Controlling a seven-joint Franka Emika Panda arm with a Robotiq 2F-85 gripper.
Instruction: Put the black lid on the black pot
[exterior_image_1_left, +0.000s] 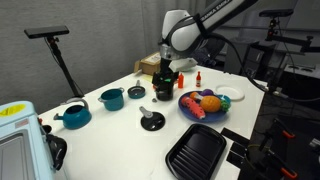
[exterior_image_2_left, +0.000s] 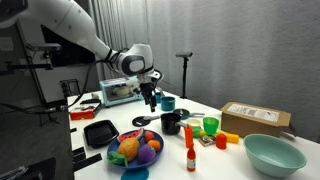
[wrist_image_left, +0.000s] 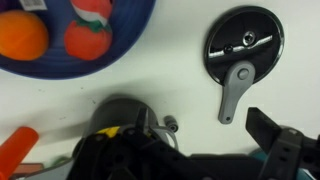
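The black lid (wrist_image_left: 243, 42) lies flat on the white table; it is a round black disc with a grey handle piece. It also shows in both exterior views (exterior_image_1_left: 152, 121) (exterior_image_2_left: 142, 121). The black pot (wrist_image_left: 122, 112) stands just below my gripper, partly hidden by one finger, and shows in both exterior views (exterior_image_1_left: 164, 91) (exterior_image_2_left: 171, 122). My gripper (wrist_image_left: 203, 130) is open and empty. It hangs low over the table beside the pot (exterior_image_1_left: 165, 80) (exterior_image_2_left: 150, 98). The lid is apart from it, on the bare table beyond the pot.
A blue plate (exterior_image_1_left: 188, 108) (wrist_image_left: 140, 25) of toy fruit sits next to the pot. Two teal pots (exterior_image_1_left: 72, 115) (exterior_image_1_left: 112, 98), a black ridged tray (exterior_image_1_left: 196, 152), a toaster (exterior_image_1_left: 20, 140), a cardboard box (exterior_image_2_left: 255, 118), a green cup (exterior_image_2_left: 211, 126) and a teal bowl (exterior_image_2_left: 272, 153) stand around.
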